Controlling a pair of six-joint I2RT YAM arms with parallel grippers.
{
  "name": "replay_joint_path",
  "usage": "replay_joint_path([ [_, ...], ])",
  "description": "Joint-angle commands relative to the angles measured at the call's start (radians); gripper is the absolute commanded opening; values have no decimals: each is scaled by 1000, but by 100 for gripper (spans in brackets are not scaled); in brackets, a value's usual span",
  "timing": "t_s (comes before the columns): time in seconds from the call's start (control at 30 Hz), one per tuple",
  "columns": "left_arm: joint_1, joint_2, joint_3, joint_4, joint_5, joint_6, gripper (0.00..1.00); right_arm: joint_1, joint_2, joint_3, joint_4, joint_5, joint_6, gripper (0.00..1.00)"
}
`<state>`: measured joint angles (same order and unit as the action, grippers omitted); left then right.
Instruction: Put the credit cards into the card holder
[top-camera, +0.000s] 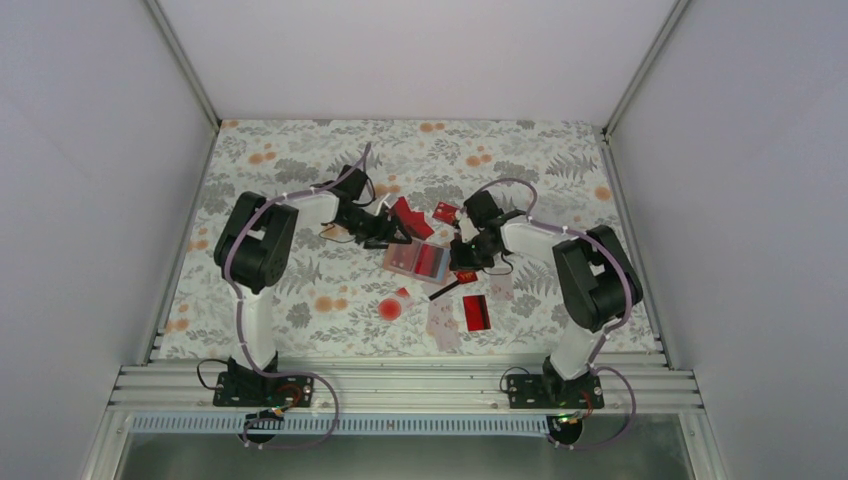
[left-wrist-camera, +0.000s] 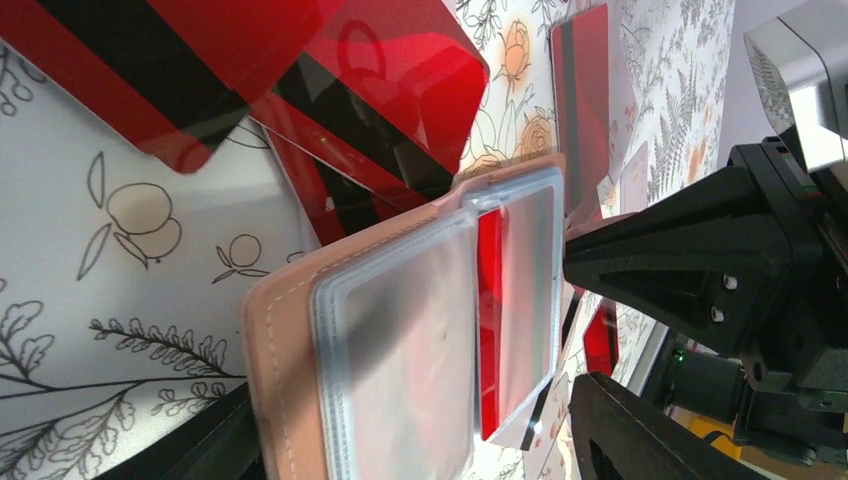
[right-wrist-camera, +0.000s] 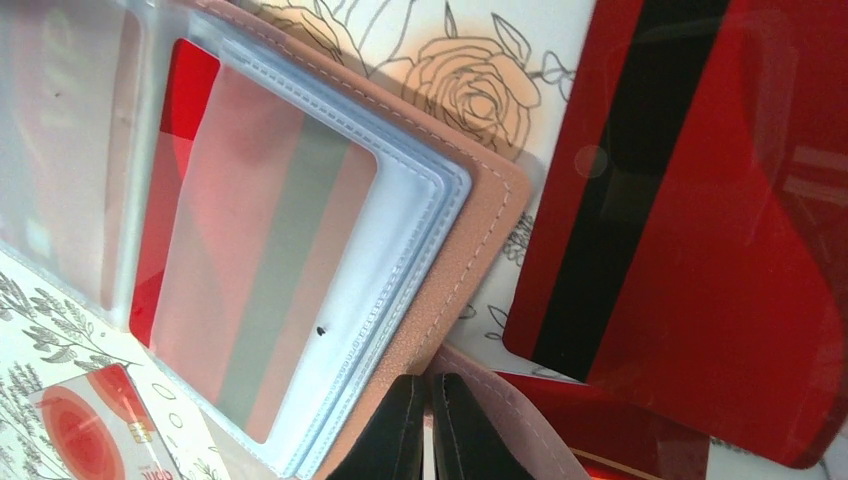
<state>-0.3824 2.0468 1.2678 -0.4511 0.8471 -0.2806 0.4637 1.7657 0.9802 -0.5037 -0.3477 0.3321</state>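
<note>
The card holder (top-camera: 416, 262) lies open in mid-table, with a tan cover (left-wrist-camera: 275, 350) and frosted sleeves (right-wrist-camera: 270, 260). One red card (left-wrist-camera: 488, 320) sits inside a sleeve and shows at its edge (right-wrist-camera: 180, 120). My left gripper (left-wrist-camera: 415, 420) is open and straddles the holder, one finger at the tan side and a small gap at the other. My right gripper (right-wrist-camera: 430, 385) is shut, pinching the holder's tan flap (right-wrist-camera: 500, 400) at the cover's edge. Loose red credit cards (left-wrist-camera: 390, 90) (right-wrist-camera: 690, 200) lie just beyond the holder.
More cards lie near the front: a red one (top-camera: 476, 311) and pale floral ones (top-camera: 445, 325) (top-camera: 500, 290). A card with a round red spot (top-camera: 390, 310) is on the flowered cloth (top-camera: 300, 160). White walls close in the table on three sides.
</note>
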Motion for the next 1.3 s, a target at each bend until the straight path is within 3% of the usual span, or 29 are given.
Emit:
replay_joint_path([
  [0.0, -4, -66, -5, -8, 38, -14, 70, 13, 70, 11, 41, 4, 12, 4],
  [0.5, -8, -219, -128, -5, -10, -61, 67, 124, 240, 205, 55, -28, 37, 4],
  [0.8, -45, -139, -141, 69, 15, -80, 64, 94, 132, 216, -7, 0, 22, 6],
  [1.0, -49, -146, -120, 33, -31, -66, 54, 67, 1, 182, -66, -4, 24, 12],
  [1.27, -50, -114, -45, -73, -139, -44, 30, 47, -64, 112, -68, 40, 67, 25],
])
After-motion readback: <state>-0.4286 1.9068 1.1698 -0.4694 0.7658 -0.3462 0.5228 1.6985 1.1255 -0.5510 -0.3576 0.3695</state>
